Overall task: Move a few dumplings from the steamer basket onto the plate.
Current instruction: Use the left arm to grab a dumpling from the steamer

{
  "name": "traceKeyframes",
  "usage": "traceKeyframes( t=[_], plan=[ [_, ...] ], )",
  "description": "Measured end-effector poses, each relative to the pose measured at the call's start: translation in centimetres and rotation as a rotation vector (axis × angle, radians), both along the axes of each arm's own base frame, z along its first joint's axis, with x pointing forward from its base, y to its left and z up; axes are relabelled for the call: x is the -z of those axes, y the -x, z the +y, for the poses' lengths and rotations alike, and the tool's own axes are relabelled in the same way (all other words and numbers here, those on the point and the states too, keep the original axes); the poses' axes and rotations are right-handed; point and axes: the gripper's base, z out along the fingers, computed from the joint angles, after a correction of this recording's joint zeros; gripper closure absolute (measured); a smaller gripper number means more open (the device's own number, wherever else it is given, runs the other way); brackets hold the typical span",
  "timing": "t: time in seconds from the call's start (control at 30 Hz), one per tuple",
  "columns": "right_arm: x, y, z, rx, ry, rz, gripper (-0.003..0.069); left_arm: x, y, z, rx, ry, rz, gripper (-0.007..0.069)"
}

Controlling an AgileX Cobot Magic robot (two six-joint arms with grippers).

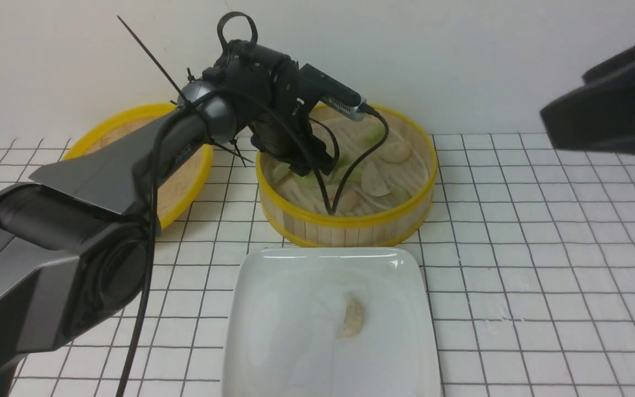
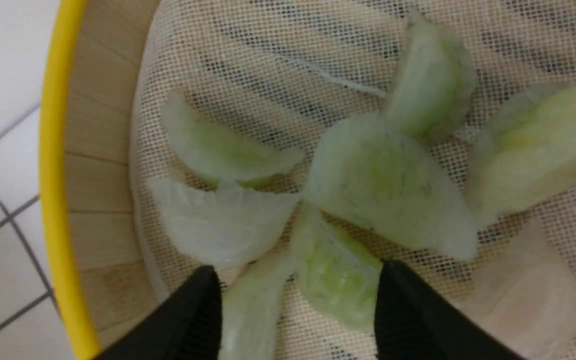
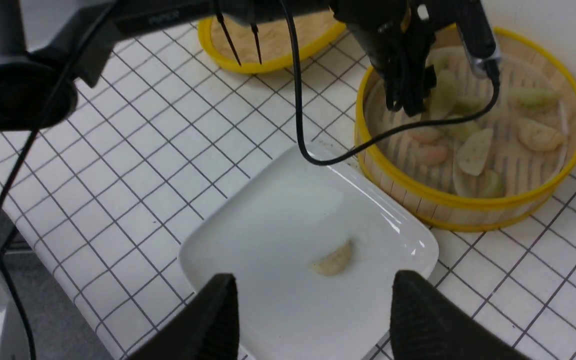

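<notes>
Inside the steamer basket [image 1: 350, 223], at the back of the tiled tabletop [image 1: 543, 248], the left tool [image 2: 298, 270] reaches down among the dumplings [image 2: 383, 180]. Its fingers are spread wide, with a green dumpling [image 2: 335, 280] lying between them, not clamped. In front, the white plate [image 1: 273, 275] carries one cream dumpling [image 1: 352, 315]. The right tool [image 3: 315, 277] hovers high to the right of the plate, wide open and empty.
</notes>
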Motion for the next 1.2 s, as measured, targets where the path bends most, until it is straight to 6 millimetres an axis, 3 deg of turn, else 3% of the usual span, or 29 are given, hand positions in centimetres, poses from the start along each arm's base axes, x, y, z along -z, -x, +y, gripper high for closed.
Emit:
traceKeyframes(
  t=[0.07,0.27,0.47,0.63,0.73,0.87,0.97,1.2],
  plan=[
    [-0.3,0.6,-0.4,-0.001,-0.010,-0.017,0.0281,0.2,0.0,-0.1,0.000,0.005,0.005,0.0321],
    [-0.8,1.5,-1.0,-0.001,-0.024,-0.038,0.0281,0.2,0.4,0.0,-0.019,-0.012,0.051,0.0557],
    [-0.8,1.5,-1.0,-0.001,-0.024,-0.039,0.0281,0.8,1.1,0.3,-0.099,-0.018,0.191,0.0631],
    [-0.8,1.5,-1.0,-0.001,-0.024,-0.039,0.0281,-0.9,1.2,0.0,-0.110,0.037,0.222,0.0631],
    [-0.8,1.5,-1.0,-0.001,-0.024,-0.039,0.0281,-3.9,1.2,-0.1,-0.112,0.068,0.166,0.0631],
    [-0.8,1.5,-1.0,-0.001,-0.024,-0.039,0.0281,-4.6,1.0,0.1,-0.115,0.055,0.134,0.0610],
    [-0.8,1.5,-1.0,-0.001,-0.024,-0.039,0.0281,-4.1,0.9,0.0,-0.141,0.071,0.139,0.0538],
    [-0.8,1.5,-1.0,-0.001,-0.024,-0.039,0.0281,-1.3,-0.1,-0.5,-0.322,0.177,0.158,0.0275]
  ],
)
